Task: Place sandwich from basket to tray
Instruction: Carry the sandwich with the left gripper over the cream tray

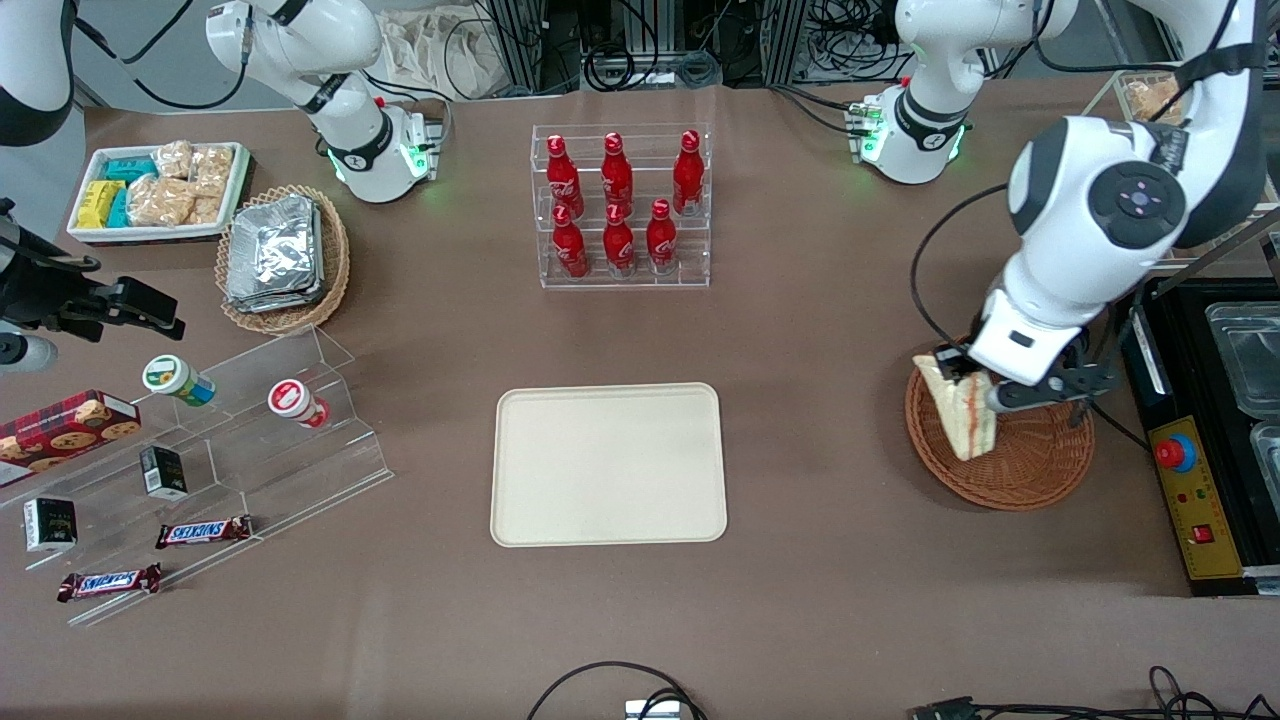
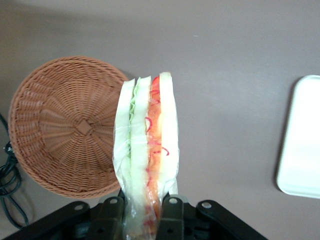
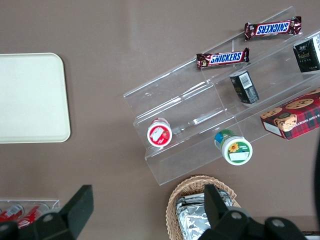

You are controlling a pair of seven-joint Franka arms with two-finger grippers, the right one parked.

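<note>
The gripper (image 2: pixel 147 207) pinches the sandwich (image 1: pixel 962 408) above the basket (image 1: pixel 1010 470). Bare table lies between it and the tray (image 1: pixel 608 465); a bottle rack (image 1: pixel 620 205) stands farther from the front camera.

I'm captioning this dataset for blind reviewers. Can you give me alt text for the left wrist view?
The gripper is shut on a wrapped sandwich, held above the brown table with its lettuce and red filling stripes facing the camera. The reddish-brown woven basket lies empty beside it, and a corner of the cream tray shows at the frame's edge.

Red-orange-striped sandwich (image 2: pixel 147 150), reddish-brown basket (image 2: pixel 60 130)
</note>
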